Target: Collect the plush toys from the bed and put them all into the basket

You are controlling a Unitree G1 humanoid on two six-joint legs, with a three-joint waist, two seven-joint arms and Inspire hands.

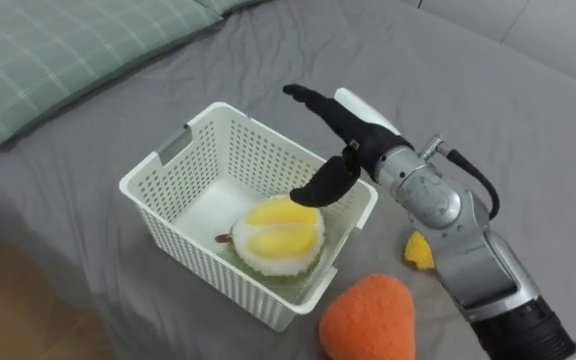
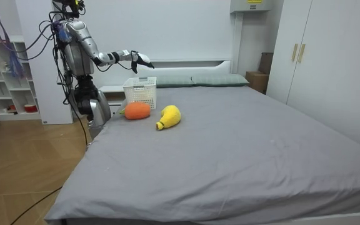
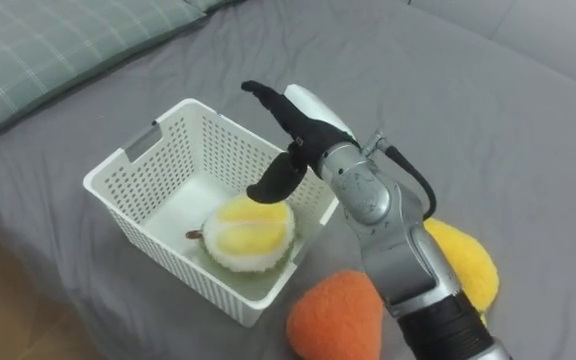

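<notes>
The yellow plush toy (image 3: 465, 268) sits mostly behind the right forearm. I see just a rounded edge of it in the eye views, so I cannot tell its shape there. The orange plush toy (image 1: 368, 318) runs off the bottom edge. The right hand (image 1: 355, 133) covers part of the far rim of the white basket (image 1: 258, 150). Its thumb overlaps the top of the yellow-and-white plush (image 1: 278, 238) inside, and the near wall screens that plush's underside. The green checked pillow (image 1: 58, 60) is cut by the top and left edges. In the room view the basket's wall hides its contents, and the items on the shelf (image 2: 5, 69) are too small for me to tell.
</notes>
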